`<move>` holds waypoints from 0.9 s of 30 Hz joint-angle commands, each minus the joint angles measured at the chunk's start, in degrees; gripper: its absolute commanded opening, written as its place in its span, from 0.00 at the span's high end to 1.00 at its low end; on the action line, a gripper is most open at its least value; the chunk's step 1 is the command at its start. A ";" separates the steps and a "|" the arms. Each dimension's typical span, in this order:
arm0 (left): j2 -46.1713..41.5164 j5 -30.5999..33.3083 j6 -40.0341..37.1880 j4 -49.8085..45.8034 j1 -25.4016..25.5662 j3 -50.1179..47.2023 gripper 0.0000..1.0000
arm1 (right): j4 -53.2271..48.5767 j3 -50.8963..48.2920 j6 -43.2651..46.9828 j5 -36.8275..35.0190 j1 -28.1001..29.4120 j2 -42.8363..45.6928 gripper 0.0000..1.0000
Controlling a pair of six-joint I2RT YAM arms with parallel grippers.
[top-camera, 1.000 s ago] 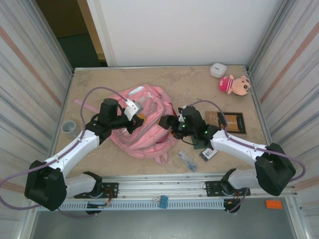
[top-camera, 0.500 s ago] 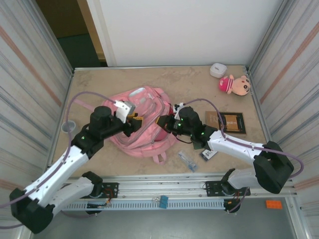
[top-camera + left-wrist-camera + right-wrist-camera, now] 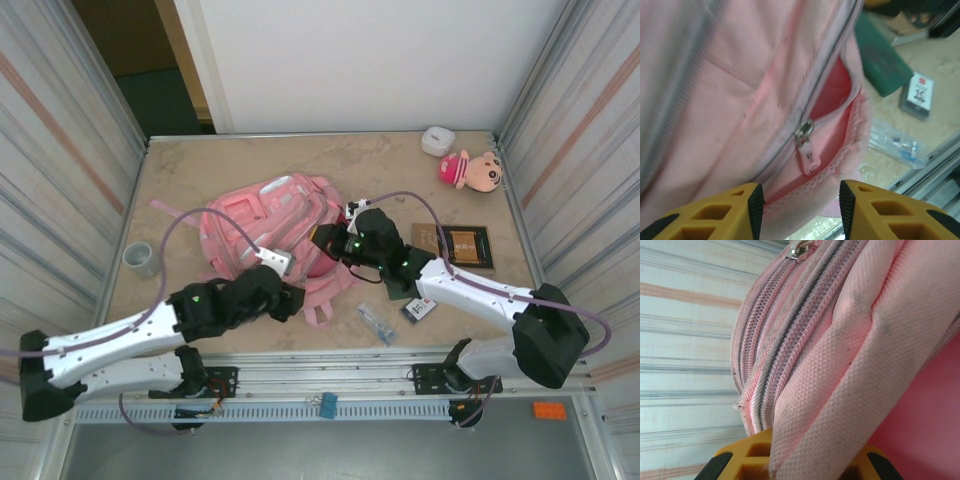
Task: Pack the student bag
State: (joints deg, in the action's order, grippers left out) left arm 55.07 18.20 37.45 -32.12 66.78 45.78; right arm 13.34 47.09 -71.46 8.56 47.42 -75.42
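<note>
1. The bag (image 3: 250, 222) lies flat on the table (image 3: 200, 175), left of centre. Its straps trail toward the near edge.
2. The right pincer (image 3: 322, 243) is at the bag's right edge, closed tight. In the right wrist view a band of pink webbing runs down between its yellow pads (image 3: 747, 457), so it appears to be holding the bag by that fold.
3. The left pincer (image 3: 801, 194) is raised well above the table at the bag's near edge. Its yellow fingers (image 3: 740, 207) stand moderately apart with nothing held between them.
4. A zip pull (image 3: 807, 150) hangs just ahead of that gap, at the end of a partly open pocket. Darker pink lining shows inside the opening.
5. The left wrist view is blurred, so I cannot tell whether the fingers touch the fabric.
6. To the right of the bag, near the front edge, lie a green slab (image 3: 882, 62), a small card (image 3: 918, 94) and a clear packet (image 3: 895, 145). All three are apart from the bag.
7. A brown board (image 3: 465, 245) lies beside the right arm.
8. A doll (image 3: 470, 170) and a white box (image 3: 437, 140) sit near each other in the far right corner, well apart from the bag.
9. A grey cup (image 3: 138, 258) stands at the table's left edge.
</note>
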 commanded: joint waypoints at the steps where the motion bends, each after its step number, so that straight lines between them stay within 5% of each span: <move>1: 3.36 8.07 10.40 -3.54 1.31 3.42 0.53 | 3.08 3.62 1.49 -2.08 0.65 1.35 1.00; 17: 12.16 11.68 19.37 -6.36 1.25 7.07 0.55 | 2.69 5.11 2.12 -1.86 2.05 1.65 1.00; 22: 14.54 13.36 23.27 -10.67 1.24 9.23 0.68 | 0.98 5.51 3.11 -1.60 2.44 2.67 1.00; 27: 12.31 9.72 21.93 -5.98 0.05 6.60 0.91 | -2.53 4.90 3.80 -1.21 1.66 4.23 1.00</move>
State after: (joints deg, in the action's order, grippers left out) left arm 69.19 27.33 58.33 -39.48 67.77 53.15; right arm 8.64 49.08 -69.82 7.29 49.17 -74.61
